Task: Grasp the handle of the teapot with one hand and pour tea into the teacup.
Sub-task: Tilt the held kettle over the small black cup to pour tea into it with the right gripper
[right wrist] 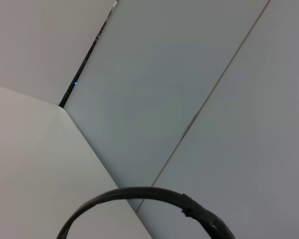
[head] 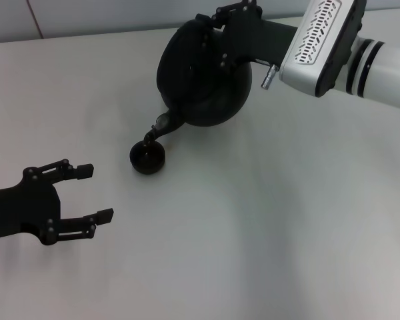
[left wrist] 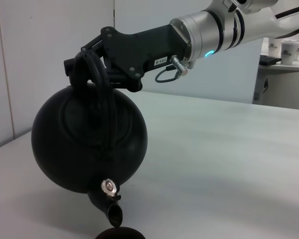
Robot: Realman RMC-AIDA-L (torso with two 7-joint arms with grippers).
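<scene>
- Left gripper [head: 97,193]: positioned at the near left of the table [head: 287,233], above the surface. Its two black fingers point right and stand wide apart, with nothing between them.
- Teacup [head: 147,159]: stands upright on the table, right of the left gripper and well apart from it, slightly left of centre. In the left wrist view only its rim [left wrist: 120,233] shows at the picture's lower edge.
- Teapot [head: 203,83]: held clear of the table, far and right of the teacup. It is tilted steeply, spout [head: 161,127] down and directed toward the teacup. In the left wrist view the spout mouth [left wrist: 114,214] hangs just above the cup rim; whether they touch cannot be determined. No liquid stream is discernible.
- Handle [left wrist: 102,82]: the arched black loop rises from the tilted pot body into the gripper.
- Right gripper [head: 220,27]: at the far side, right of centre, clamped on the teapot handle and carrying the pot.
- Right arm [head: 333,43]: white and silver casing, entering from the far right.
</scene>
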